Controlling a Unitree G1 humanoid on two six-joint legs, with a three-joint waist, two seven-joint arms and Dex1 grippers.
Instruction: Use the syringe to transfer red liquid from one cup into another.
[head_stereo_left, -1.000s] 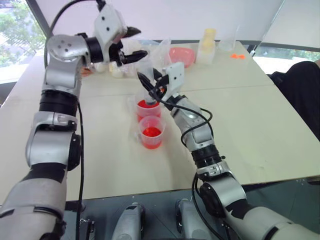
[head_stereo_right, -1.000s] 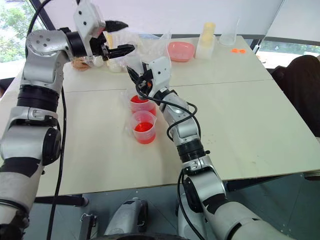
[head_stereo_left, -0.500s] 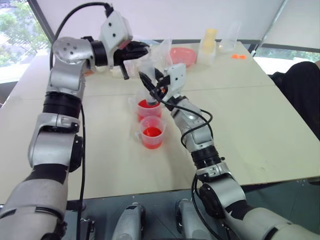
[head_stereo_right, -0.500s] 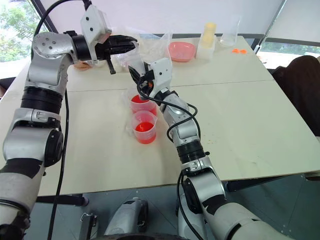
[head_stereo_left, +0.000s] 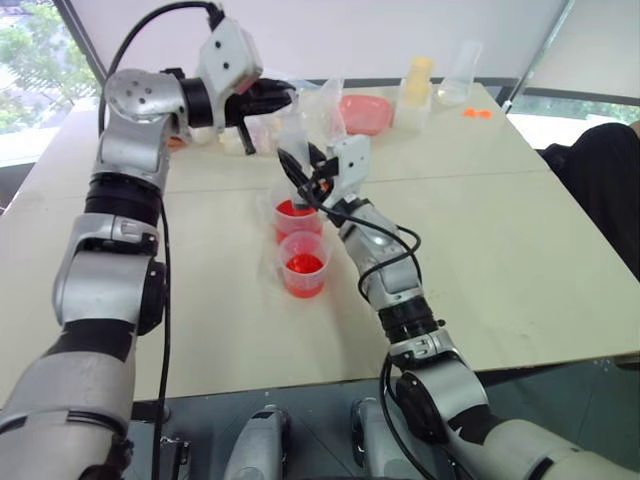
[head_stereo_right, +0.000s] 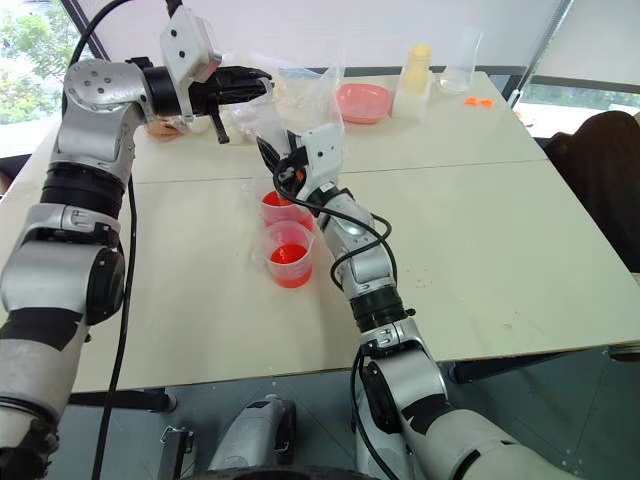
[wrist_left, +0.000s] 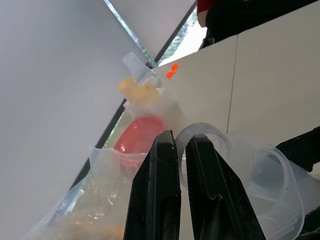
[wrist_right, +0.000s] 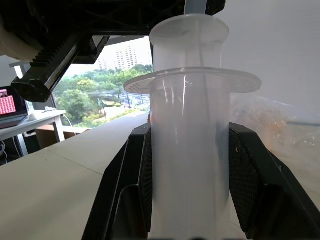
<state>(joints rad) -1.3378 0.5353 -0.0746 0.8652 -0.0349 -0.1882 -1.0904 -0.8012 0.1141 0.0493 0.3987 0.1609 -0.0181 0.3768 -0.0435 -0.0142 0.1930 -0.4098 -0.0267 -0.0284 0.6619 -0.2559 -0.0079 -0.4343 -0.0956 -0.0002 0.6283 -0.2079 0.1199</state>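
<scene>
The syringe stands upright over the far cup, and my right gripper is shut around its clear barrel. The plunger's clear top ring is pinched in my left gripper, which reaches in level from the left and is shut on it. Red liquid lies in the near cup and also in the far cup. The syringe's tip is hidden inside the far cup.
At the table's back stand a pink dish, a pale yellow bottle, a clear beaker and small orange bits. A crumpled plastic bag lies behind the syringe. A person in dark clothes sits at the right edge.
My left gripper was open beside the bag; it has stayed at the syringe's top and shut on the plunger. The right gripper and both cups have stayed put.
</scene>
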